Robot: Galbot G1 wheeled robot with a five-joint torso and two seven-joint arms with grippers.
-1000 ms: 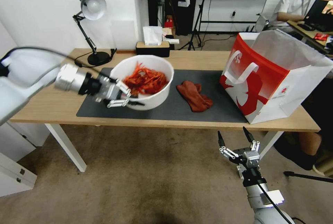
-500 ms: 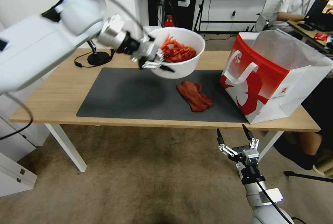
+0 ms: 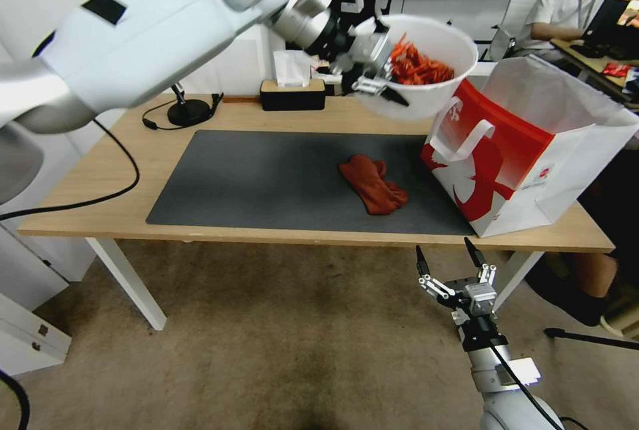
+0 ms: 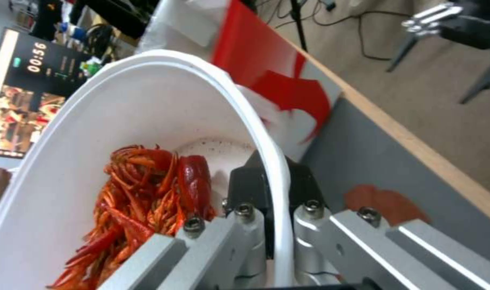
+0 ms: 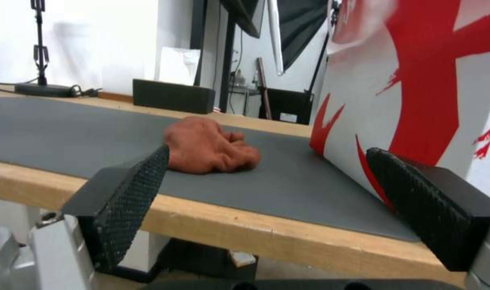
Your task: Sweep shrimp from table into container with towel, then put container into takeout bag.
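Note:
My left gripper [image 3: 381, 82] is shut on the rim of the white container [image 3: 432, 100], holding it high in the air, tilted, at the near-left top edge of the takeout bag [image 3: 519, 150]. Red-orange shrimp [image 3: 419, 67] are piled inside the container [image 4: 57, 201]; the shrimp [image 4: 143, 193] lie against its wall beside my fingers [image 4: 245, 241]. The rust-red towel [image 3: 373, 184] lies crumpled on the grey mat of the table [image 3: 100, 170]. My right gripper [image 3: 449, 260] hangs open just in front of the table's front edge, nothing between its pads [image 5: 129, 193], facing the towel [image 5: 210, 147] and the bag [image 5: 416, 80].
A black desk lamp base [image 3: 188, 110] and a tissue box [image 3: 293, 87] stand along the table's back edge. A person sits at a desk at the far right. Carpet floor lies in front of the table.
My left arm has lifted the container off the mat and carried it up and to the right, from the table's left part to the bag's top edge. The right arm stayed put.

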